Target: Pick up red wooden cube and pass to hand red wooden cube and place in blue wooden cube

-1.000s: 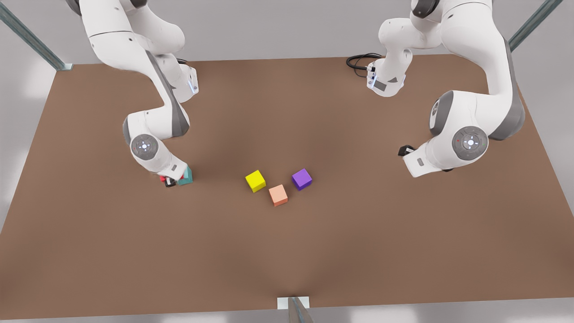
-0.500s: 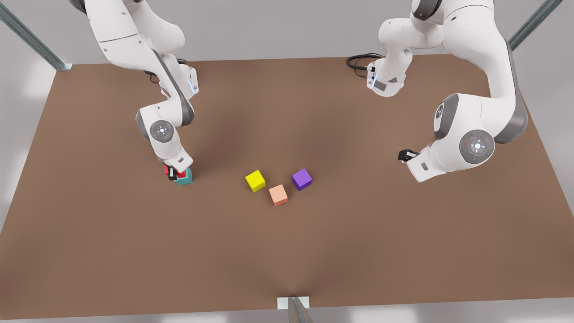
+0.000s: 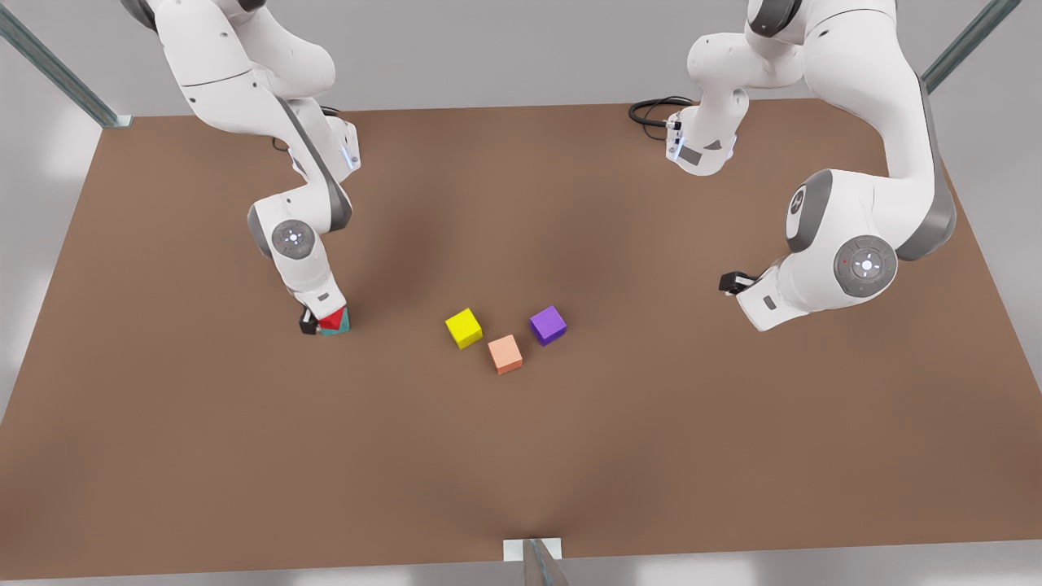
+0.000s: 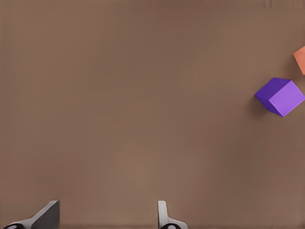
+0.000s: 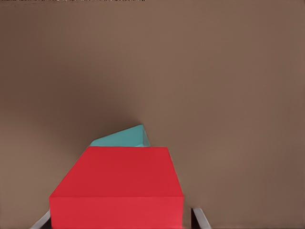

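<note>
Red wooden cube (image 3: 330, 321): left of centre in the front view, gripped in the right gripper (image 3: 320, 320) jaws, directly over the blue wooden cube (image 3: 343, 325), contact unclear. Judged status: pickup and handover done; release outstanding. Left gripper (image 3: 733, 282): right of frame, jaws open, empty, waiting. Containers: none on the desk (image 3: 521, 456).

table (image 3: 570, 456): brown, matte | wall (image 3: 505, 49): plain grey | metal struts (image 3: 49, 69): slanted at both far corners
</note>
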You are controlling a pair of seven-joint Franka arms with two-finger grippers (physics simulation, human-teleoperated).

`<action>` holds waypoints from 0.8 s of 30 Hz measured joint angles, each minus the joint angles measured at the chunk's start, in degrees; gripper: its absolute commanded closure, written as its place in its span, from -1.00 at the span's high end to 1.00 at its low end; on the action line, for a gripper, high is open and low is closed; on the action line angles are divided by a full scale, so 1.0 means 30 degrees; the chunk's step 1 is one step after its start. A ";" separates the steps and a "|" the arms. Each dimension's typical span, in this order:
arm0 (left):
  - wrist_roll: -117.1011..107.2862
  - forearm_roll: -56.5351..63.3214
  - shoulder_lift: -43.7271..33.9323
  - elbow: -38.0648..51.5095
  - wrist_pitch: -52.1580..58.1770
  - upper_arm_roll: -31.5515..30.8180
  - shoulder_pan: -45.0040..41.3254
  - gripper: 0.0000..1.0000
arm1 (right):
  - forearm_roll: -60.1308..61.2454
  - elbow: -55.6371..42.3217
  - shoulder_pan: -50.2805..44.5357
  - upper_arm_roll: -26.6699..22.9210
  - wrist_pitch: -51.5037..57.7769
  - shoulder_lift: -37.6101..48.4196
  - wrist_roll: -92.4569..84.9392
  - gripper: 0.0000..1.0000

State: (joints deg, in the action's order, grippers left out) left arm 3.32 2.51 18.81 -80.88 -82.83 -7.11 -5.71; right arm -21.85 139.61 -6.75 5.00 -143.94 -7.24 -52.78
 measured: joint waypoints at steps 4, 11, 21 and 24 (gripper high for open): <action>-0.0104 -0.0017 0.0004 0.0000 0.0001 0.0000 0.0000 1.00 | -0.0008 0.0065 0.0000 0.0022 0.0007 0.0355 0.0693 1.00; -0.0238 -0.0025 -0.0002 0.0000 0.0003 0.0000 0.0000 1.00 | 0.1842 -0.1761 -0.0232 0.0115 0.1828 0.2089 0.1561 1.00; -0.0358 -0.0026 -0.0006 0.0000 0.0003 0.0000 0.0000 1.00 | 0.6480 -1.8807 0.0534 -0.1815 1.2718 -0.3612 0.5242 1.00; -0.0383 -0.0026 -0.0004 0.0000 0.0003 0.0000 0.0000 1.00 | 0.6775 -2.0644 0.0702 -0.2943 1.6022 -0.2776 0.7152 1.00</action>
State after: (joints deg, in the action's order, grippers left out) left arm 2.17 2.43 18.79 -80.88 -82.82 -7.10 -5.71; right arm -1.53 77.68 -4.64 -3.83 -95.87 -15.56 -31.33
